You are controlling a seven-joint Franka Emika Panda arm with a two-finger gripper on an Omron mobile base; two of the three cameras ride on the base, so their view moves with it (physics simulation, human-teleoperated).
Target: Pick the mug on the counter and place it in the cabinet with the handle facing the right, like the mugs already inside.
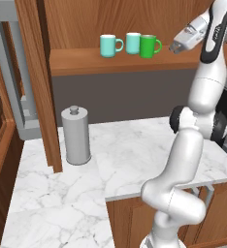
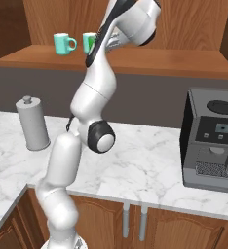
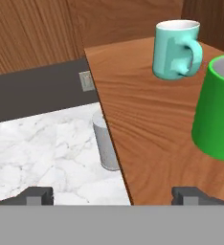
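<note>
The green mug [image 1: 147,47] stands upright on the cabinet [image 1: 135,60] shelf, a little in front of a teal mug [image 1: 133,43], handle [image 1: 157,46] toward 3 o'clock. The gripper [image 1: 173,48] hovers just beside it, empty, fingers spread wide. In the right base view the arm hides most of the green mug.

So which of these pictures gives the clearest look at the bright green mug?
The left base view: the green mug stands whole on the cabinet shelf beside the two teal mugs, handle to the right. The hand view shows it large but cut off at the edge. In the right base view the arm hides most of it.
</note>
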